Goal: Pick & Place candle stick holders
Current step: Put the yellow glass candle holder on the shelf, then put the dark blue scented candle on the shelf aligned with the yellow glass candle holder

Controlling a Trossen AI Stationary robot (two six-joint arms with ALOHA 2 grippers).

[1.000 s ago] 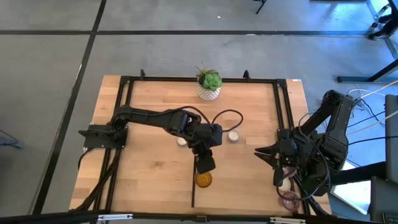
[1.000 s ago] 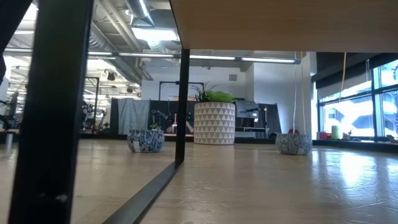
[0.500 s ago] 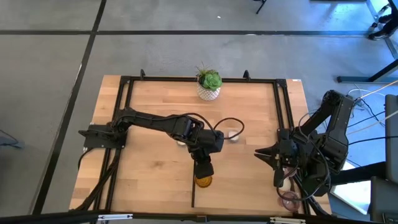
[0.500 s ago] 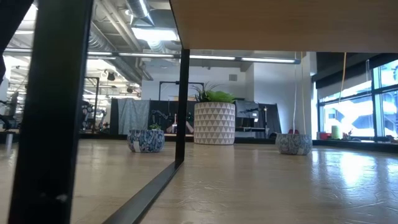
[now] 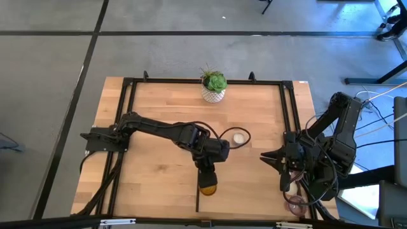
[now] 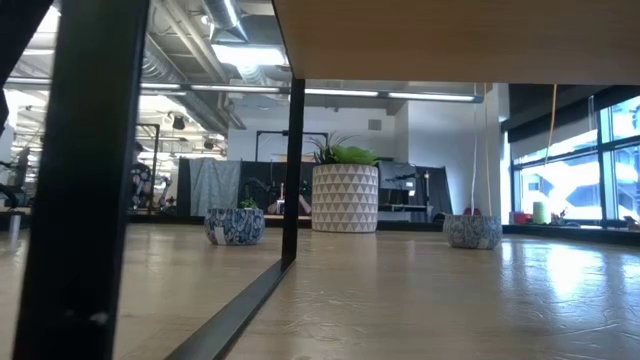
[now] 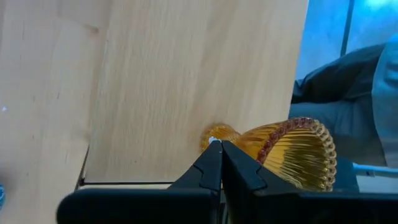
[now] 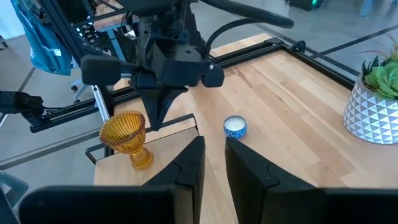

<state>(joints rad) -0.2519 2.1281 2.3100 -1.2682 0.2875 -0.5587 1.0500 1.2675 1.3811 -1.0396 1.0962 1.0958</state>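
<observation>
Amber glass catches the light near the table's (image 5: 159, 108) front edge: the amber holder (image 5: 208, 187) stands upright on the wood beside a black frame bar, a ribbed cup on a short stem, as the right wrist view (image 8: 127, 138) shows. The left gripper (image 5: 208, 173) hangs just over it, its arm stretched across the table from the left side. In the left wrist view the two dark fingers (image 7: 208, 169) are pressed together to a point, clenched on nothing, with the amber cup (image 7: 292, 152) just beyond their tips; whether the tips touch the glass cannot be told.

One cream-white holder (image 5: 239, 137) sits farther back near the middle of the table, well apart from the amber one; the right wrist view shows it as a small round cup with a bluish side (image 8: 235, 126). A black cable loops around it in the high view.

At the table's right edge the right gripper (image 5: 264, 156) waits, pointing inward, its fingers (image 8: 190, 163) held a little apart and empty. Below that arm, on the table near its right front corner, a mauve holder (image 5: 296, 205) stands by the cables, with a pale one (image 5: 291, 187) just above it, partly hidden.

A white patterned pot with a green plant (image 5: 213, 87) stands at the table's back edge, in the middle.
</observation>
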